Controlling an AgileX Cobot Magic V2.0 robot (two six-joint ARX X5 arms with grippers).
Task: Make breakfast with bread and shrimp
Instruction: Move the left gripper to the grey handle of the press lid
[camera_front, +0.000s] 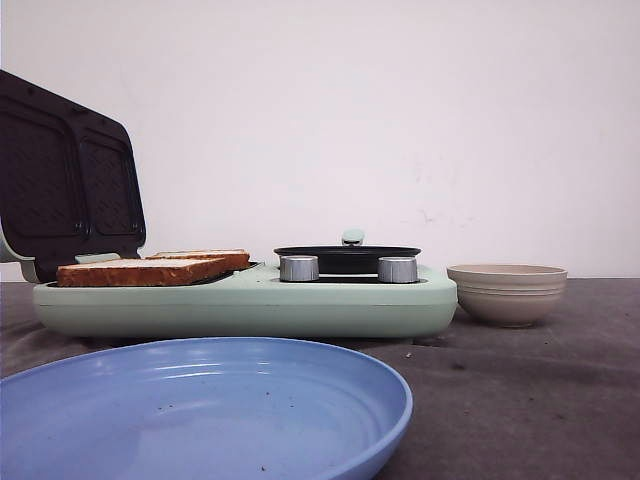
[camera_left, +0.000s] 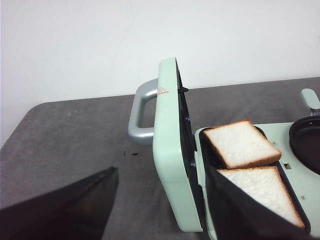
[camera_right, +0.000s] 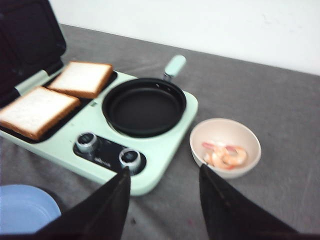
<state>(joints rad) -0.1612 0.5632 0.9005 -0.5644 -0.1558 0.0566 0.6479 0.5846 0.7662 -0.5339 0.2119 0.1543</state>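
On the grey worktop (camera_front: 560, 400), toward its left side, sits a long mint-green breakfast maker (camera_front: 250, 300) with its dark-lined, waffle-patterned lid (camera_front: 65, 180) raised nearly upright at the left end; the left wrist view shows a silver handle (camera_left: 140, 112) on the outside of that lid. Two square slices of white bread with golden-brown crusts lie side by side on the black sandwich plate just beside the lid: the nearer bread slice (camera_front: 140, 271) toward the front edge of the appliance, the farther bread slice (camera_front: 205, 257) behind it, their edges touching or nearly so. To the right of them, on the same appliance, two round silver knobs (camera_front: 299, 267) stand along the front edge, and behind the knobs rests a shallow round black frying pan (camera_front: 347, 256) with a pale green handle (camera_right: 174, 65) pointing to the back of the worktop. Right of the appliance, just apart from its end, stands a beige ribbed bowl (camera_front: 507, 293); the right wrist view shows pink shrimp (camera_right: 225, 155) inside it. A wide blue plate (camera_front: 200, 410) lies at the front edge of the worktop, left of centre.

The left gripper (camera_left: 160, 200) hangs above the lid side of the appliance with its dark fingers spread wide, gripping nothing. The right gripper (camera_right: 165, 200) hovers over the front right corner of the appliance, its fingers likewise parted and empty.
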